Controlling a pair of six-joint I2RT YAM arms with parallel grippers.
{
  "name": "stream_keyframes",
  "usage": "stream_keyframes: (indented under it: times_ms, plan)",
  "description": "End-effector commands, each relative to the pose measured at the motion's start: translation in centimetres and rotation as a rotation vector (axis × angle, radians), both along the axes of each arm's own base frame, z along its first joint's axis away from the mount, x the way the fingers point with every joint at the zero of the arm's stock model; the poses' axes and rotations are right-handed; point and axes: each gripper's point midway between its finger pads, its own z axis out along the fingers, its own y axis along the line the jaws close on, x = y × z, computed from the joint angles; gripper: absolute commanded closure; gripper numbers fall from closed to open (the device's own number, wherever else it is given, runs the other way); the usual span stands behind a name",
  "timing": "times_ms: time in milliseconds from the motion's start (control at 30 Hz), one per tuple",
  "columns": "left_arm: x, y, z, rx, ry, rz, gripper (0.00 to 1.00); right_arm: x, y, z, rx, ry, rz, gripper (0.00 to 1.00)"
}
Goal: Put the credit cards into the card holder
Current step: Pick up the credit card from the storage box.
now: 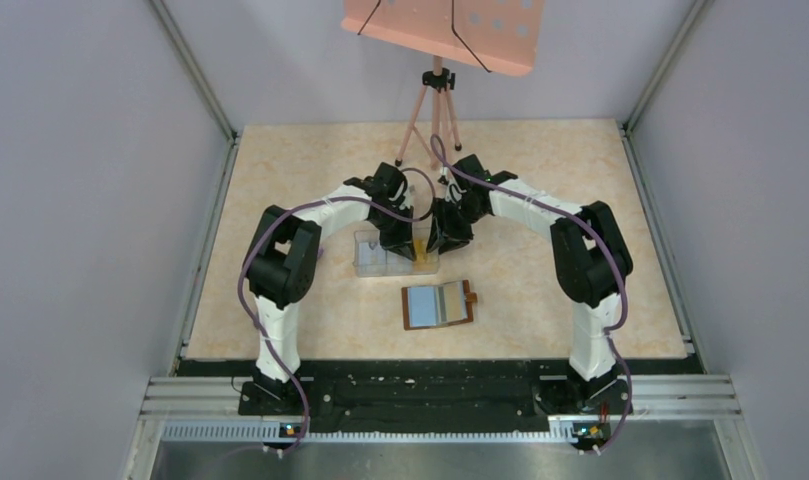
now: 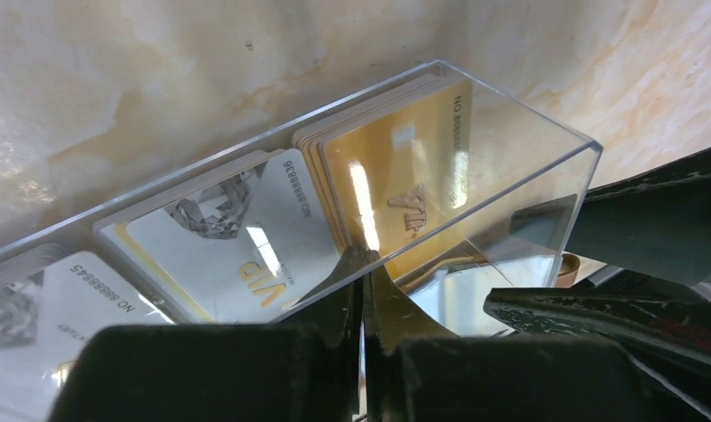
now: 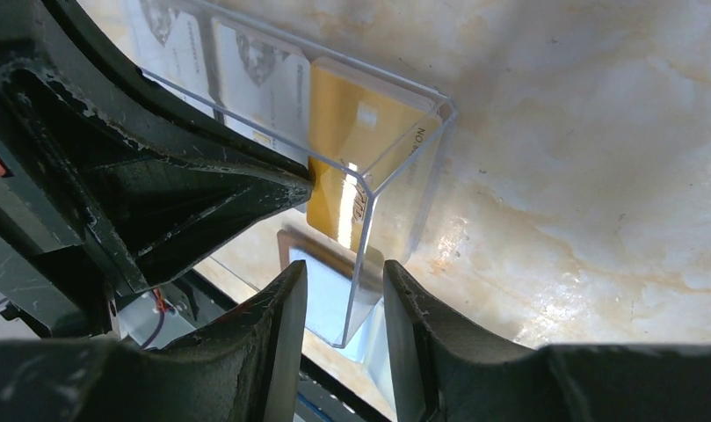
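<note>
Between my two arms, toward the middle of the surface (image 1: 310, 330), sits the clear box (image 1: 368, 264) with its three compartments, and the credit cards are all inside it. The gold stack (image 2: 404, 176) fills the end compartment on my right arm's side, and the white stacks (image 2: 237, 237) fill the other two. Both wrists are lowered over that gold end. My left jaws are pressed together, their tips meeting at the box's near wall just in front of the gold stack. I cannot tell whether they pinch the wall, a card edge or nothing at all. My right jaws stand partly apart, one finger on each side of the box's end corner, with that clear corner in the gap between them and nothing gripped. On the near side of the box and a little apart from it, the card holder (image 1: 438, 306) lies opened flat on the surface. Its brown edge frames the pale inner pockets, and its snap tab (image 1: 472, 297) sticks out toward my right arm.
</note>
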Motion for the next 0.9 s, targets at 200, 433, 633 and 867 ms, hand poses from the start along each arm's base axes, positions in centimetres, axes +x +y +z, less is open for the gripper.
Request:
stream_keyframes:
  times_ms: [200, 433, 633, 867]
  plan:
    - [1.2, -1.8, 3.2, -0.073, -0.084, -0.017, 1.0, 0.2, 0.8, 0.4, 0.025, -0.015, 0.016, 0.64]
    - [1.3, -0.6, 2.2, 0.023, -0.08, -0.015, 0.87, 0.2, 0.8, 0.5, 0.025, -0.019, 0.017, 0.67]
    - [1.1, 0.5, 0.3, 0.11, -0.052, 0.017, 0.71, 0.2, 0.8, 0.5, 0.025, -0.017, 0.014, 0.67]
    - [0.6, -0.7, -1.1, 0.093, -0.017, 0.003, 0.86, 0.0, 1.0, 0.8, 0.039, -0.01, 0.016, 0.9]
